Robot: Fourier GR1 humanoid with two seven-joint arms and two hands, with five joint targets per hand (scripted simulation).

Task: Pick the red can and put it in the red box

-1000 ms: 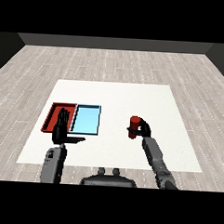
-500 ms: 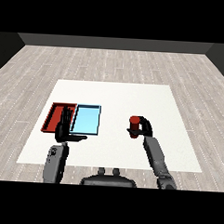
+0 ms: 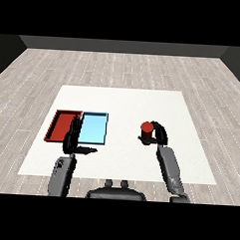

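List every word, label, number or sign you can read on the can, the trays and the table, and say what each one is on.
None: no readable text anywhere.
Red can, held in the right hand: plain, no label showing.
Red tray and light blue tray: no markings.
White table: unmarked.

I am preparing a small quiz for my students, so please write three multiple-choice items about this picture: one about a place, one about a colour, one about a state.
1. Where is the red can?
A. in the red tray
B. in the right hand, over the table's right part
C. in the light blue tray

2. Which colour has the tray nearest the table's left edge?
A. red
B. light blue
C. green

3. How is the left hand?
A. curled round the can
B. open, fingers straight
C. out of view

Answers: 1 B, the right hand curls round the can, well apart from both trays. 2 A, the red tray lies left of the light blue tray. 3 B, its fingers point up and hold nothing.
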